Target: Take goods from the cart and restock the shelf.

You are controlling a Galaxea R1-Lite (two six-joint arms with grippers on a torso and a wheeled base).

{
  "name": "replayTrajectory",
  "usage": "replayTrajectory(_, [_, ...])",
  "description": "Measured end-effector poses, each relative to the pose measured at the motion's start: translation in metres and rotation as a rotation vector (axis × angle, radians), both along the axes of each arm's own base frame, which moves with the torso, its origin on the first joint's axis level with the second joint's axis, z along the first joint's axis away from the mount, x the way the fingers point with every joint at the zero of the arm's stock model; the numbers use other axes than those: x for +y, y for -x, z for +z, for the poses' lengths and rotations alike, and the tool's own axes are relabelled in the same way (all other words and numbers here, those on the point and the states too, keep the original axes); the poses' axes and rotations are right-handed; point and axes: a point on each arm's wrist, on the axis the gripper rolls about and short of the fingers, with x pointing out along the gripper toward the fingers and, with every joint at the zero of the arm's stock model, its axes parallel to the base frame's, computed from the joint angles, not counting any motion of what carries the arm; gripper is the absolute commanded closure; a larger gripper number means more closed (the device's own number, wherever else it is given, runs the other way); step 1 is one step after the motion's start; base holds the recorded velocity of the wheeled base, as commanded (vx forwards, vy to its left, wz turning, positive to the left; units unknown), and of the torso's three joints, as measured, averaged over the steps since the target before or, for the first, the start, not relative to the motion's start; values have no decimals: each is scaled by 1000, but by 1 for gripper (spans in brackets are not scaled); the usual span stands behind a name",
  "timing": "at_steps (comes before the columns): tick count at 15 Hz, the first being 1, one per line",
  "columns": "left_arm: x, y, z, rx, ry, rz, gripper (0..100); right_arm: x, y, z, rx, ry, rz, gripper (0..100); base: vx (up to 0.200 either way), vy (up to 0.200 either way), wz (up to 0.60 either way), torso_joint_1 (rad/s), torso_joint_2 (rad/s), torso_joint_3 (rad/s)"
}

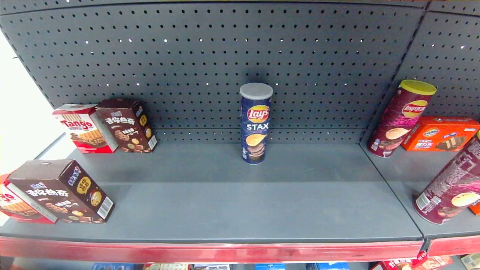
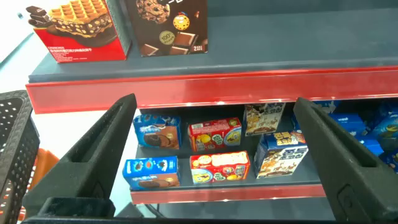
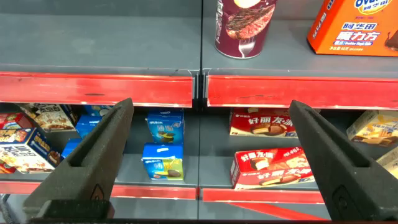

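A blue chips can stands upright at the back middle of the grey shelf. My left gripper is open and holds nothing; it sits below and in front of the shelf's red front edge, near a waffle box and a brown cookie box. A black perforated cart wall shows beside it. My right gripper is also open and bare, facing the red edge below a maroon can and an orange box.
Left on the shelf stand two red wafer boxes and two brown cookie boxes. Right are maroon cans and an orange box. Lower shelves hold several small boxes. A pegboard backs the shelf.
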Motion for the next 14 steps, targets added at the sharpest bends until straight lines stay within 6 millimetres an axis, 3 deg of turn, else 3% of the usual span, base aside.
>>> replayTrajectory(1, [0, 0, 0, 0, 1, 0, 0, 0, 0, 0, 0, 0, 0, 0, 0, 0, 0, 0, 0, 0])
replayTrajectory(14, [0, 0, 0, 0, 0, 0, 0, 0, 0, 0, 0, 0, -4, 0, 0, 0, 600, 4, 3, 1])
